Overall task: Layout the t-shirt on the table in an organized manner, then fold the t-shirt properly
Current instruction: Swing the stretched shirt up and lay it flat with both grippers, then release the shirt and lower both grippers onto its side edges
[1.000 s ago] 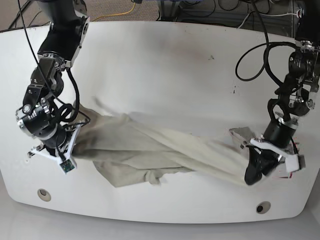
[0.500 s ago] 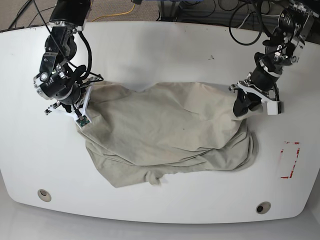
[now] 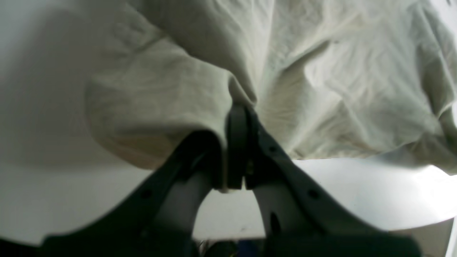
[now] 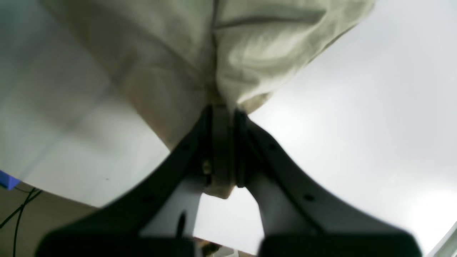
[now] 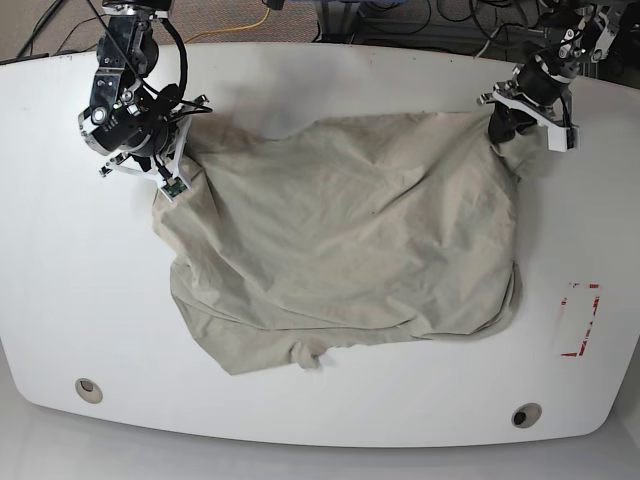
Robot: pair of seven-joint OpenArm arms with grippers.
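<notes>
Both arms have dragged the shirt (image 5: 345, 240) up the table (image 5: 300, 80); left gripper (image 5: 503, 122) and right gripper (image 5: 170, 165) stay clamped on its corners. Spread now, nearly laid out.

Left gripper (image 3: 235, 150) fingers clamped on cloth; right gripper (image 4: 223, 150) likewise, arms wide apart

Beyond the far edge: brown carpet floor (image 5: 215, 18), crossed by a yellow cable (image 5: 243, 26) and tangled black cables (image 5: 420, 20). At far centre right, a dark metal frame (image 5: 335, 17). In the right wrist view, lower left corner, a small blue object (image 4: 6, 179), unidentifiable.
</notes>
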